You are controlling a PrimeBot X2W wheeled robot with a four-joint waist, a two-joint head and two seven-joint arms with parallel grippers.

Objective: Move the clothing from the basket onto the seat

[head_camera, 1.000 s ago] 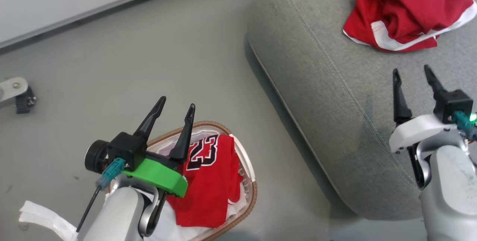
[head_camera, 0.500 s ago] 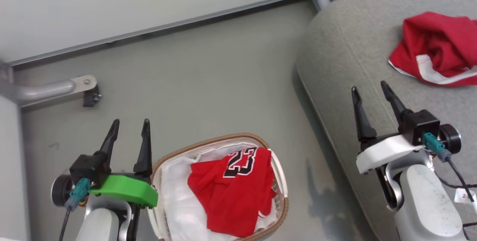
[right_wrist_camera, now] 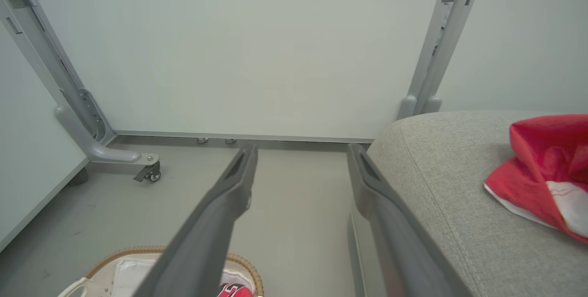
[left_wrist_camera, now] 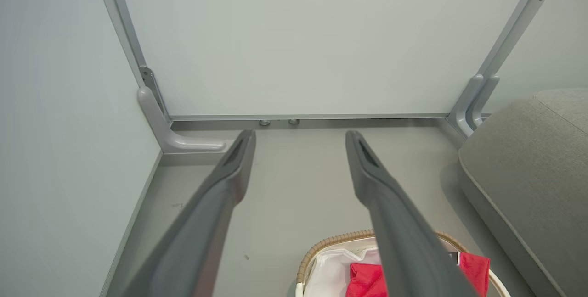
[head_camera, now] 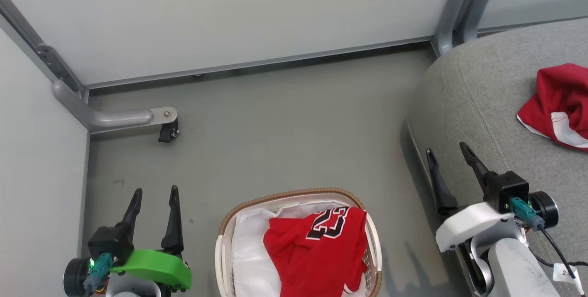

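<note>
A red jersey (head_camera: pixel 321 246) with a black-and-white 23 lies in the white basket (head_camera: pixel 223 246) with a brown woven rim, on the floor at the bottom centre; the jersey (left_wrist_camera: pixel 363 281) also shows low in the left wrist view. A second red garment (head_camera: pixel 562 104) with white trim lies crumpled on the grey seat (head_camera: pixel 482 99) at the right, the same garment (right_wrist_camera: pixel 544 173) showing in the right wrist view. My left gripper (head_camera: pixel 155 192) is open and empty, left of the basket. My right gripper (head_camera: pixel 448 148) is open and empty over the seat's near edge.
Pale partition walls close the space behind and at the left. A grey metal foot with a black caster (head_camera: pixel 167 131) juts onto the floor at the left. A grey post (head_camera: pixel 459 17) stands behind the seat's corner. Bare floor lies between basket and wall.
The camera has swung left and tilted up, so the whole picture shifted right and down. Both grippers stay open and empty, and the left one has come off from over the basket to its left.
</note>
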